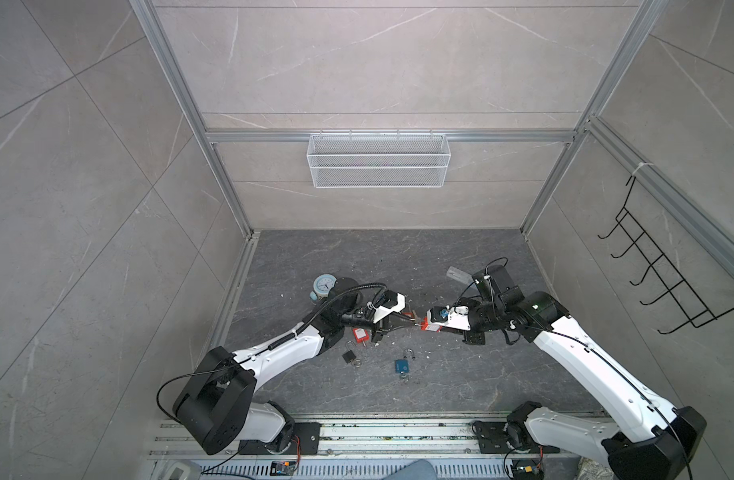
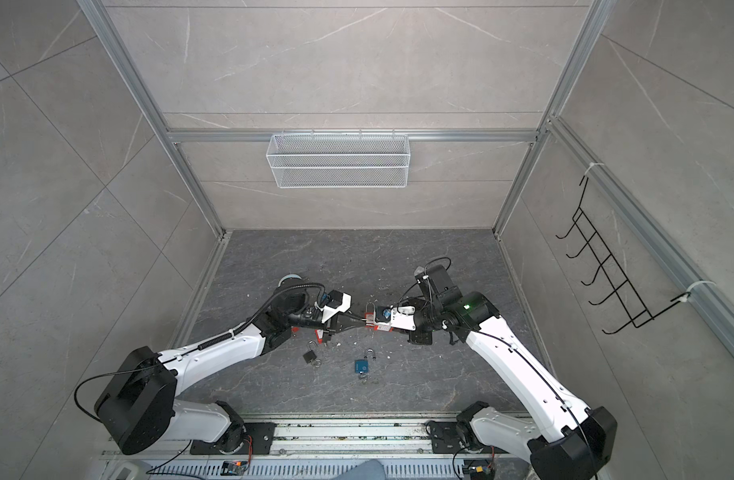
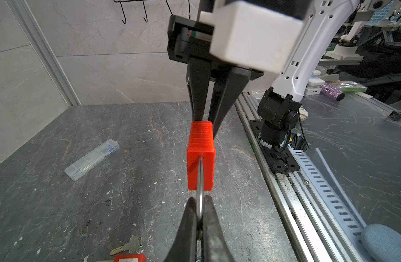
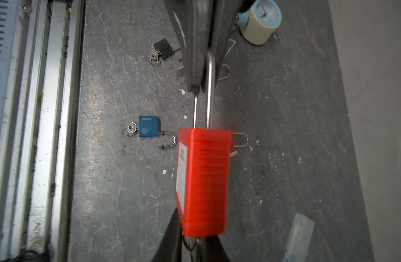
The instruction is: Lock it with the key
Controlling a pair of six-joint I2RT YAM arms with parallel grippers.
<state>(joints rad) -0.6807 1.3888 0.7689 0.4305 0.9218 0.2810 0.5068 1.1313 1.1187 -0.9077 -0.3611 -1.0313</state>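
Left jaws tight on red padlock (image 3: 195,145) shackle (image 3: 201,179), right jaws at base.

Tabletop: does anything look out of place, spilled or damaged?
Yes: white flecks are scattered across the dark tabletop like debris; the blue padlock lies unlocked, shackle swung open, key in its base.

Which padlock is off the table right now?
The red padlock held by the left gripper; blue padlock, black padlock and second red padlock lie on the table.

Dark stone tabletop (image 1: 357,257) bears black padlock (image 1: 348,356), blue padlock (image 1: 402,366), clock (image 1: 324,286), clear case (image 3: 92,160) and loose key (image 3: 129,246).
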